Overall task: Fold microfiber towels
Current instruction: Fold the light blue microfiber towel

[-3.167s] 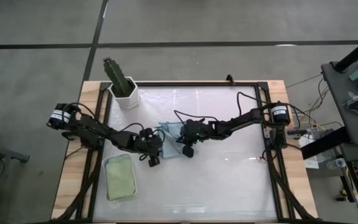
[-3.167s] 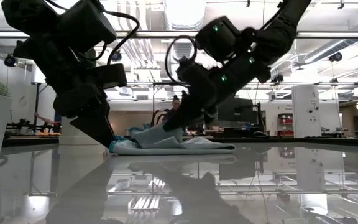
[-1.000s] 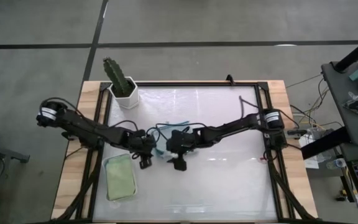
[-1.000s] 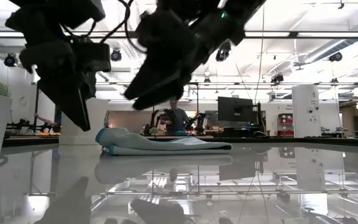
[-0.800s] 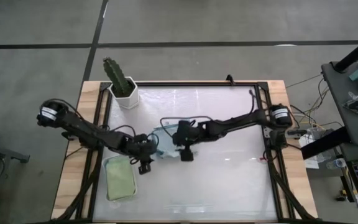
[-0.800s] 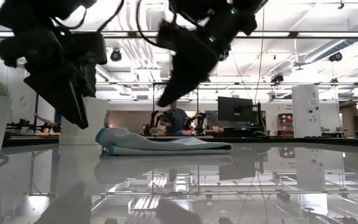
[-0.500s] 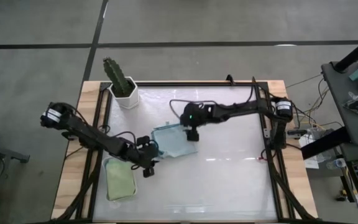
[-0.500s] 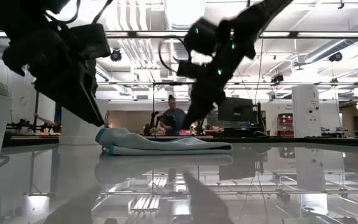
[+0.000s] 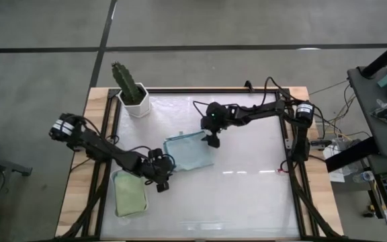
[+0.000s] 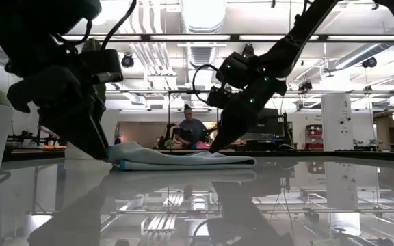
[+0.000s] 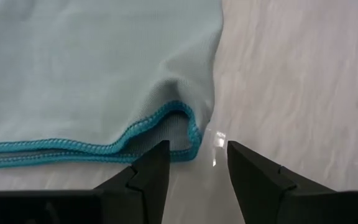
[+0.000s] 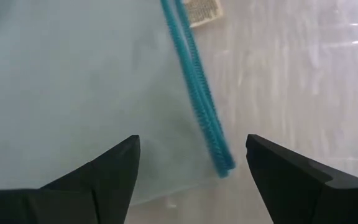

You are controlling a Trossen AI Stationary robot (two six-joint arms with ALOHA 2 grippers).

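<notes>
- High view: the right gripper (image 9: 211, 140) is seen spread wide and empty, poised over the far corner of the pale blue towel (image 9: 188, 152).
- The left gripper (image 9: 162, 185) is held part-open, empty, at the towel's near corner.
- A sage green towel (image 9: 130, 193) is laid on the white tray (image 9: 117, 176).

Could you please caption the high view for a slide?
Both open grippers, left and right, flank a folded pale blue towel.

A potted cactus (image 9: 127, 83) in a white pot stands at the tabletop's (image 9: 247, 188) far left corner; a person (image 10: 191, 130) sits in the room beyond.
</notes>
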